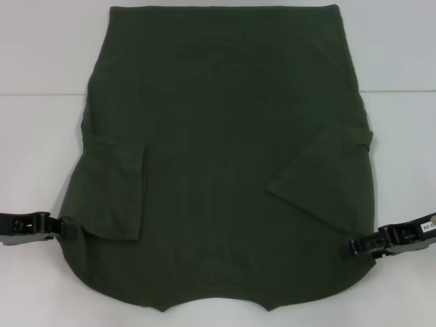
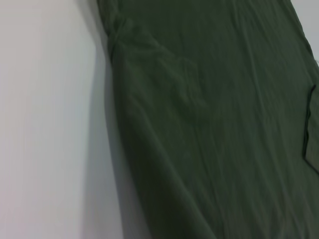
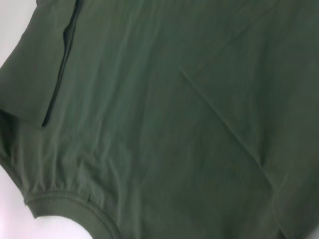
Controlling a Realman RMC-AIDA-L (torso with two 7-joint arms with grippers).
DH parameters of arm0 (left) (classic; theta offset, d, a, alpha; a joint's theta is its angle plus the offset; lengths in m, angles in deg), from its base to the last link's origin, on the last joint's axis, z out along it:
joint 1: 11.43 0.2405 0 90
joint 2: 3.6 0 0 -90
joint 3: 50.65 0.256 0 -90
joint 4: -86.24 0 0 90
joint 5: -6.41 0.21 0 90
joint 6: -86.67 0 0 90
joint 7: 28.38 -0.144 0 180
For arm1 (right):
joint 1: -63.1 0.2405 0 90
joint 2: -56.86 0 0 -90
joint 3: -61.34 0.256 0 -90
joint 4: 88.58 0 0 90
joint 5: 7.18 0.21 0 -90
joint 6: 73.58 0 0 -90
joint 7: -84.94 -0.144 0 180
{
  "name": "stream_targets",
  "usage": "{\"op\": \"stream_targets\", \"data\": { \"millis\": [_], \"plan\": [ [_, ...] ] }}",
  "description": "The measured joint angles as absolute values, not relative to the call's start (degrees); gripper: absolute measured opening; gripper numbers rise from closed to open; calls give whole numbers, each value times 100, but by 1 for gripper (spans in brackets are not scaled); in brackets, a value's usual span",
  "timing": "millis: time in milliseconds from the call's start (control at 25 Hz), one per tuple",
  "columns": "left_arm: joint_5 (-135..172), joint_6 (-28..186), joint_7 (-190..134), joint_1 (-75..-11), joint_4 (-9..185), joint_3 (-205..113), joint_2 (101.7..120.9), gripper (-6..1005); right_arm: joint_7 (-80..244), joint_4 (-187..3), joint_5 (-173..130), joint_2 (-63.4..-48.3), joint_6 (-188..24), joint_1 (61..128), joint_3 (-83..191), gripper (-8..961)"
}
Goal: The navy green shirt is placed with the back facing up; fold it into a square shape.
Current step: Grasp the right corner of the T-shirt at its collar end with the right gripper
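Observation:
The navy green shirt (image 1: 225, 136) lies spread flat on the table with its plain back up, collar (image 1: 212, 303) nearest me and hem at the far side. Both short sleeves are folded inward onto the body, left sleeve (image 1: 116, 191) and right sleeve (image 1: 320, 177). My left gripper (image 1: 66, 228) meets the left shoulder edge and is shut on the cloth. At the right shoulder edge my right gripper (image 1: 353, 248) is shut on it too. The left wrist view shows the shirt's edge (image 2: 124, 149) raised, with a shadow beside it. The collar rib (image 3: 65, 199) fills the right wrist view's corner.
A white table (image 1: 34, 150) surrounds the shirt on both sides. A seam in the table runs under the shirt's upper part, with more white table beyond.

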State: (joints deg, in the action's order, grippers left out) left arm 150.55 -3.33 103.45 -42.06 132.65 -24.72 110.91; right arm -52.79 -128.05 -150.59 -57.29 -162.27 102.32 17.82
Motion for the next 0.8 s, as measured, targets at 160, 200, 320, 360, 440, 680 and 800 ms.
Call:
{"op": "stream_targets", "data": {
  "millis": [160,200,320,360,440,680,800],
  "plan": [
    [15055,-333,10344,-4200,13265,-2473,11091,34,-5293,-12938,-15081,-5770,-16127,10205,1678,866],
    [15054,-333,10345,-4200,13265,-2473,11091,34,-5289,-13004,-15083,-5789,-16084,10184,1611,826],
    [15048,-334,10344,-4201,13265,-2473,11091,34,-5310,-13081,-15086,-5807,-16021,10163,1497,705],
    [15047,-335,10344,-4203,13265,-2473,11091,34,-5310,-13075,-15087,-5806,-16022,10169,1496,665],
    [15046,-335,10345,-4208,13265,-2473,11091,34,-5309,-13069,-15087,-5798,-16034,10188,1494,586],
    [15027,-319,10345,-4210,13265,-2473,11096,34,-5310,-13043,-15088,-5783,-16056,10205,1490,312],
    [15003,-318,10345,-4205,13260,-2473,11097,34,-5305,-13039,-15088,-5777,-16057,10206,1487,222]
  ]
}}
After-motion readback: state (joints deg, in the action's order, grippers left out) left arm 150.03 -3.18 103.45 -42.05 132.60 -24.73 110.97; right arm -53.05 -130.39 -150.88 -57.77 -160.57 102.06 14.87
